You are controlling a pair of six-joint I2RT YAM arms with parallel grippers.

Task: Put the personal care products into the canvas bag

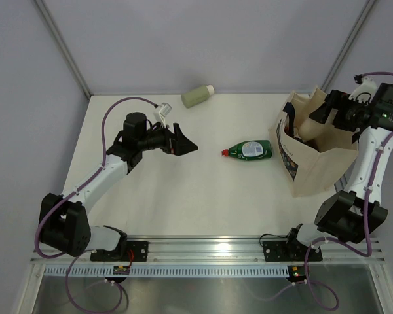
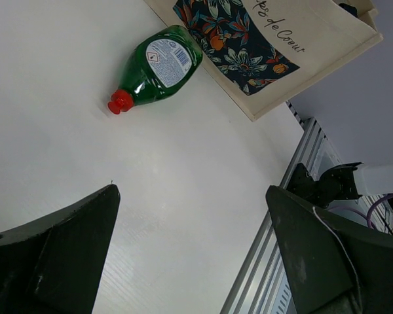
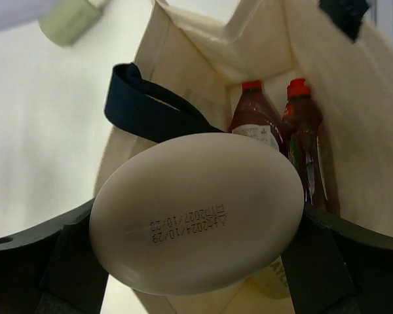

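1. The white table carries everything you see here.
2. The bag stands upright on the right side of the table, mouth open. Its flower-printed side faces left. A dark handle droops across the opening.
3. Your left gripper hangs over the table's left half and points right toward the green bottle. Its fingers are spread wide with only bare table between them; they touch nothing.
4. Your right gripper is at the bag's mouth. Its fingers are clamped on either side of the beige bottle.
5. The beige bottle sits in that grasp over the open bag, its oval base with a printed date code turned to the wrist camera.
6. The green bottle lies on its side mid-table. Its red cap points left and its base is just beside the bag's printed side; you cannot tell whether they touch.
7. Two dark red bottles lie side by side inside the bag, red caps toward its far wall.
8. One sage bottle lies on its side near the far edge, well apart from the bag and both grippers.
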